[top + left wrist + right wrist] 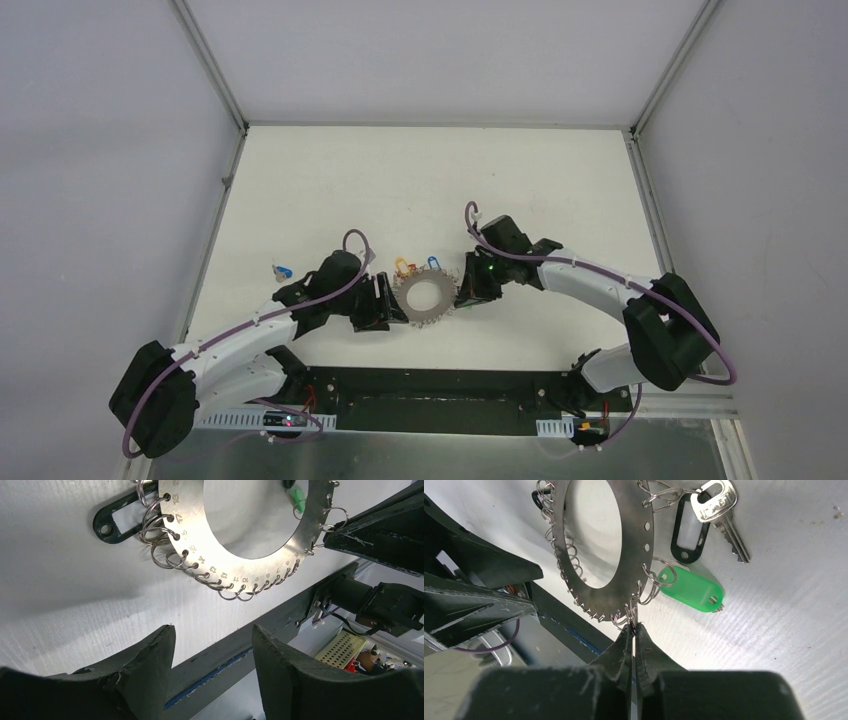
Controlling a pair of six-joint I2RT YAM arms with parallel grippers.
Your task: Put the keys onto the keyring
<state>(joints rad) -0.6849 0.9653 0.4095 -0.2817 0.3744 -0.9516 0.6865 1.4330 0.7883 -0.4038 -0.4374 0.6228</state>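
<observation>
Silvery keyring (635,555) with green tag (694,591) and black-tagged key (719,507).

brushed metal keyring (636,535), plastic tag (691,589)

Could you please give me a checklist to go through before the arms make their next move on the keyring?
1. Right gripper shut at the rim of the flat silvery metal keyring edged with wire loops: ok; it seems to pinch one loop.
2. Left gripper open and empty, facing the keyring: ok.
3. Green plastic tag threaded on a loop: ok.
4. Black-framed tag and silver key joined to a loop: seems ok.
5. Red and yellow tags and blue tag at the far rim, attached: cannot tell.
6. White-and-blue tag on the keyring: not ok; it lies apart beside the left arm.
</observation>
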